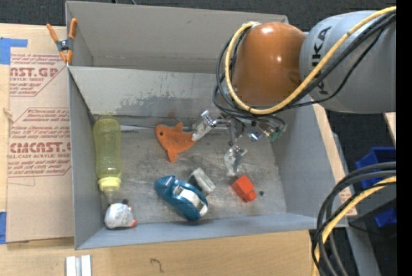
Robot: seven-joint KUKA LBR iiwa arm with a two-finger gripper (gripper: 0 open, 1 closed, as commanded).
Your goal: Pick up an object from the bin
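Observation:
My gripper hangs under the orange dome in the middle of the bin, right of centre, and it is open. One fingertip is at the right edge of a flat orange plastic piece. The other fingertip points down just above a small red block. Nothing sits between the fingers. A small grey-white block lies just below the gripper, beside a blue tape dispenser.
A yellow-green bottle lies along the left wall, cap toward the front. A crumpled white thing with a red spot fills the front left corner. The arm and its cables cover the bin's right back part.

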